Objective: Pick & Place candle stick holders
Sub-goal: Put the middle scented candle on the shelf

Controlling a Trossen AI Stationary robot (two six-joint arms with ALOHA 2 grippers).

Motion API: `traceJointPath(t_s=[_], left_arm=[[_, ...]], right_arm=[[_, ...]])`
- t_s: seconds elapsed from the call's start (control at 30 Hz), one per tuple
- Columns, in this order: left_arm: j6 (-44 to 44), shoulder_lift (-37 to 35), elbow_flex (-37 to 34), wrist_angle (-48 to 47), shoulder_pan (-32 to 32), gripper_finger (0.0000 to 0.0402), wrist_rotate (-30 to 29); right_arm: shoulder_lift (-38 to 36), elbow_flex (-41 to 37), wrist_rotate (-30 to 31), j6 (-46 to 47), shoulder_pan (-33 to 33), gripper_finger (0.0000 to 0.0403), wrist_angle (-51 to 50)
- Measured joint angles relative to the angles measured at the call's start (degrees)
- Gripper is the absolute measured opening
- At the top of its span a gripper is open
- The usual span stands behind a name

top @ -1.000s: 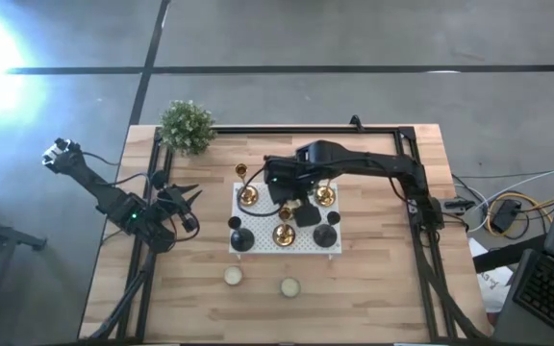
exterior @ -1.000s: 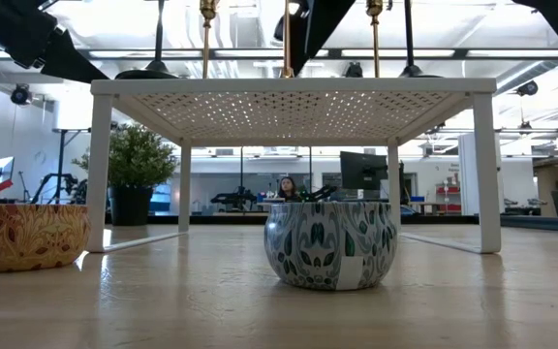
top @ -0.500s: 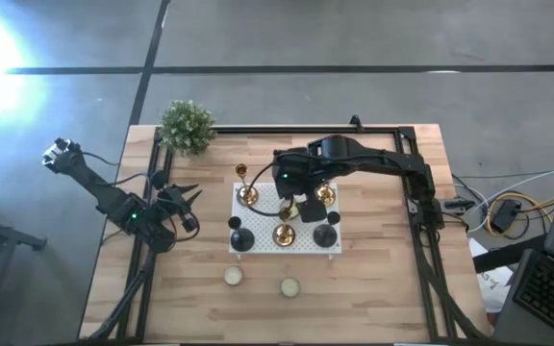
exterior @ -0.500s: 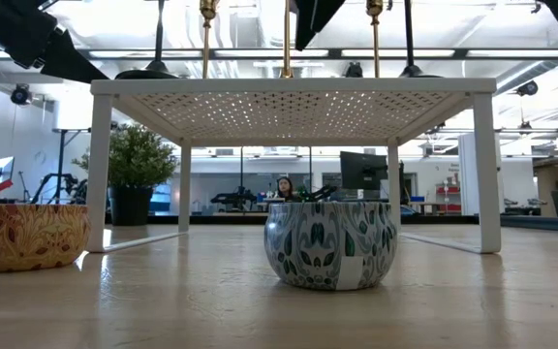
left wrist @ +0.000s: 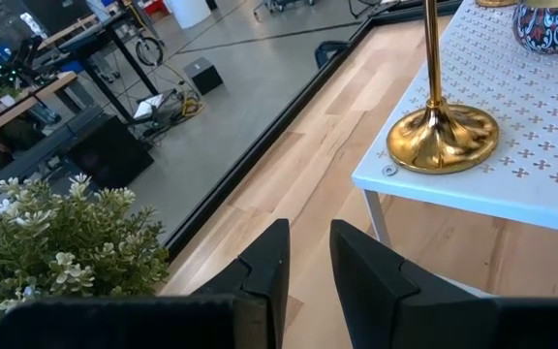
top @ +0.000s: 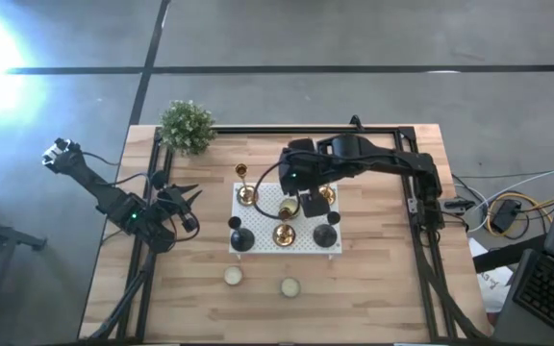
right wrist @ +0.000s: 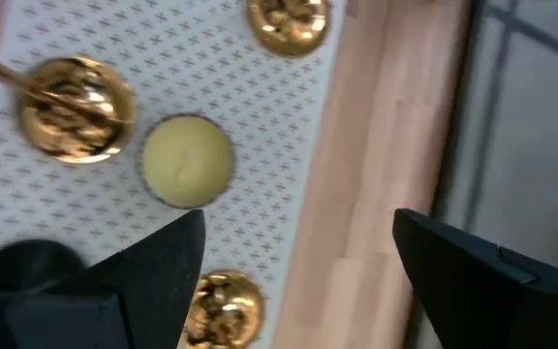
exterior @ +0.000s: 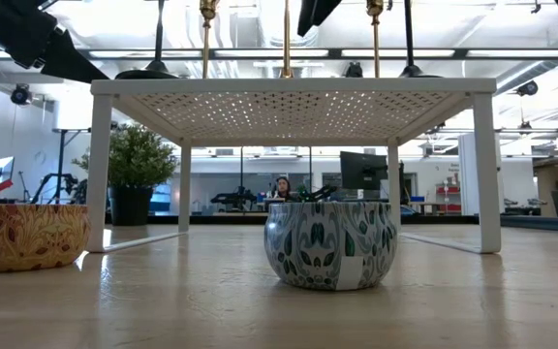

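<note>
- Brass holders sit on a white perforated rack (top: pixel 258 240) mid-table: one (top: pixel 246 195) at the rack's back left corner, one (top: pixel 284 234) near the front middle, one (top: pixel 326 195) at the back right, partly under the right arm; slim stems all upright as far as I can tell
- black holders on the same rack: one (top: pixel 241 239) at the front left, one (top: pixel 325 234) at the front right, both tall with round bases
- right gripper (top: pixel 306 204) hangs over the rack's middle, between the brass ones; its wrist view looks straight down on a cream candle (right wrist: pixel 188 160) in a tin with gold bases around it; fingers (right wrist: pixel 153 271) spread wide, nothing between them
- left gripper (top: pixel 183 197) waits off to the left of the rack, near the table's left edge; fingers (left wrist: pixel 264 267) sit just slightly apart, holding nothing; its camera sees the back left brass holder (left wrist: pixel 442 136) at the rack's corner and the plant (left wrist: pixel 56 242)
- plant (top: pixel 187 126) stands at the table's back left corner
- two patterned tins on the bare wood (top: pixel 373 298) in front of the rack: orange-ish one (exterior: pixel 25 236) to the left, blue-green one (exterior: pixel 329 243) to the right; well apart from each other
</note>
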Motion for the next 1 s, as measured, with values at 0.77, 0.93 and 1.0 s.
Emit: traceJointPath(t_s=[0.77,0.93,1.0], left_arm=[[0.00,0.00,0.00,-0.01,0.00,0.0083,-0.28],[0.00,0.01,0.00,-0.01,0.00,0.0083,-0.26],[0.00,0.02,0.00,-0.01,0.00,0.0083,-0.25]], right_arm=[[-7.99,-0.02,44.61,-12.70,11.59,0.0325,14.78],[-10.03,-0.02,49.78,-7.31,19.41,0.0324,14.02],[-10.57,-0.02,49.47,-3.29,22.75,0.0325,14.08]])
